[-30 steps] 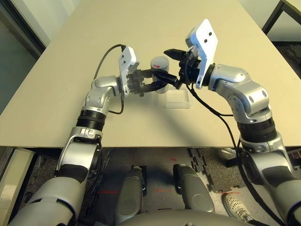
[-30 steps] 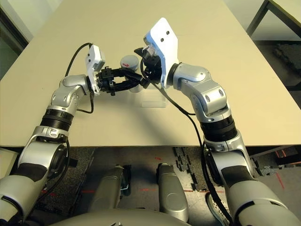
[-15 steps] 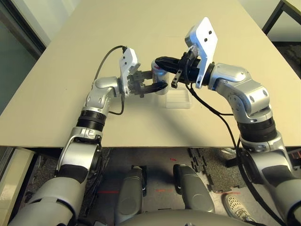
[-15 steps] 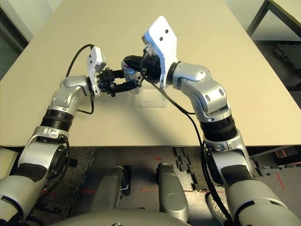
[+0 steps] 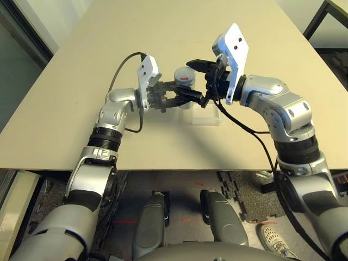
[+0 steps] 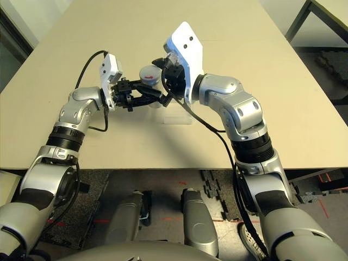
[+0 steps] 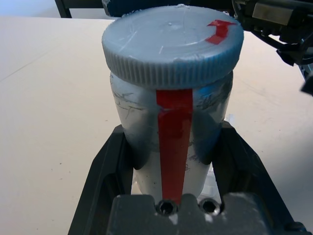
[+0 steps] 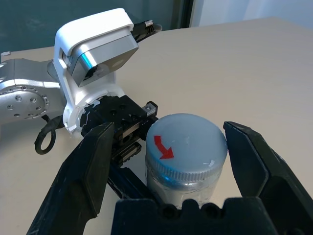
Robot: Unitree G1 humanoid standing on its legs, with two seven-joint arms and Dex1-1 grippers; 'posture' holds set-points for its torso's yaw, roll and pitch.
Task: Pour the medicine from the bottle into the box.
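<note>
Bottle (image 7: 173, 122) clamped between left fingers (image 7: 110, 166), upright.

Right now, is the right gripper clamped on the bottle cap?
No. In the right wrist view the right gripper stands open, its fingers apart on either side of the cap with gaps showing.

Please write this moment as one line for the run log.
left gripper: shut on bottle | right gripper: open around cap | cap: on | box: on table
</note>
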